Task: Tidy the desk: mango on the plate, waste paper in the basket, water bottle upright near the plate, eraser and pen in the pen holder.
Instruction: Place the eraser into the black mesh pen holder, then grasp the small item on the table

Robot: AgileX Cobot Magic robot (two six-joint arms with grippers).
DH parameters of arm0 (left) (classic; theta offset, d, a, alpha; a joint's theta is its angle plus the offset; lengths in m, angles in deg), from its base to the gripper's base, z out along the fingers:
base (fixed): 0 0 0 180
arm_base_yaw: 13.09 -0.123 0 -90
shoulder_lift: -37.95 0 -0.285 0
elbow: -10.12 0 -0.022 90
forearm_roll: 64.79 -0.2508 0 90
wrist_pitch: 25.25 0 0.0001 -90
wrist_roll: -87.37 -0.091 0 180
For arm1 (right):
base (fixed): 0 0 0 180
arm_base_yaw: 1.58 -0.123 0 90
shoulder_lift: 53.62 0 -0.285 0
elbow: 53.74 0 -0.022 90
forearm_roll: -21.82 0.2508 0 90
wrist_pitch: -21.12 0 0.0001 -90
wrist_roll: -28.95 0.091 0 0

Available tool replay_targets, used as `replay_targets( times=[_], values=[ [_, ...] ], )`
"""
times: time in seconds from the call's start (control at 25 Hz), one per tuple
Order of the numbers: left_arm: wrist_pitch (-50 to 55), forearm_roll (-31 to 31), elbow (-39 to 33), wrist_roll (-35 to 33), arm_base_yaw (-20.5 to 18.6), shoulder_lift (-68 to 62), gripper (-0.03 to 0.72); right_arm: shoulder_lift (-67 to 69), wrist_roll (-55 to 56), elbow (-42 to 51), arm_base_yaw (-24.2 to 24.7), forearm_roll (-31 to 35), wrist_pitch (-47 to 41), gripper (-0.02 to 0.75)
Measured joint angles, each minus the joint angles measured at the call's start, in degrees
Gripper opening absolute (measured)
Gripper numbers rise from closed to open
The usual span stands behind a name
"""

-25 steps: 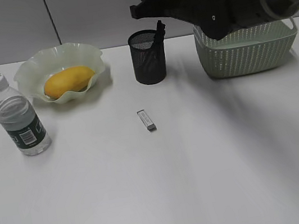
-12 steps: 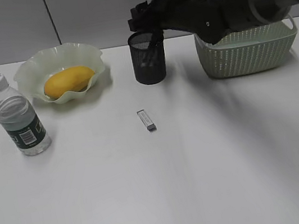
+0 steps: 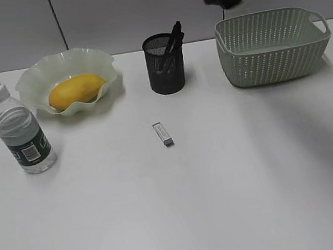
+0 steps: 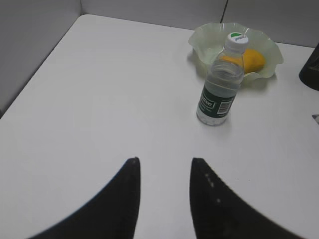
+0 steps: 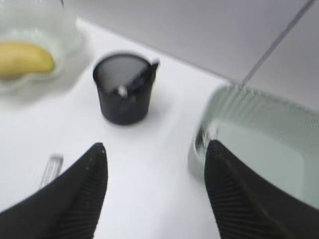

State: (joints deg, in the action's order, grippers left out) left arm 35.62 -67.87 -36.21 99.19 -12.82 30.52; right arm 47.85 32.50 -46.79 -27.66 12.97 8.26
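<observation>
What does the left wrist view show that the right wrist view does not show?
Only the left wrist view shows the water bottle, upright beside the plate, and the open left gripper. Only the right wrist view shows the basket, the pen in the pen holder, the eraser on the desk, and the open right gripper. Both show the plate and mango.

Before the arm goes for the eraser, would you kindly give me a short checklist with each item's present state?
1. Right gripper open and empty: ok.
2. Eraser lying free on the desk, nothing touching it: ok.
3. Pen in the pen holder: ok.
4. Mango on the plate: ok.
5. Water bottle upright near the plate: ok.
6. Waste paper in the basket: cannot tell.
</observation>
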Motion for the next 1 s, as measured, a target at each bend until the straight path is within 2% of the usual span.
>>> replay_targets(
  times=[0.24,0.44,0.68,0.84,1.0],
  values=[
    [0.00,-0.19,0.00,0.00,0.00,0.00,0.248,-22.79,0.06,13.28,0.06,2.85,-31.78,0.491],
    [0.00,-0.44,0.00,0.00,0.00,0.00,0.247,-43.40,1.51,25.41,0.06,3.54,-46.05,0.491],
    [0.00,-0.51,0.00,0.00,0.00,0.00,0.247,-71.03,1.84,38.27,0.06,3.93,-48.86,0.491],
    [0.00,-0.45,0.00,0.00,0.00,-0.15,0.246,-84.89,1.84,39.98,0.06,3.87,-47.91,0.491],
    [-0.48,0.89,0.00,-3.02,0.00,-4.81,0.246,-91.06,2.34,40.64,0.06,3.82,-47.23,0.491]
  ],
)
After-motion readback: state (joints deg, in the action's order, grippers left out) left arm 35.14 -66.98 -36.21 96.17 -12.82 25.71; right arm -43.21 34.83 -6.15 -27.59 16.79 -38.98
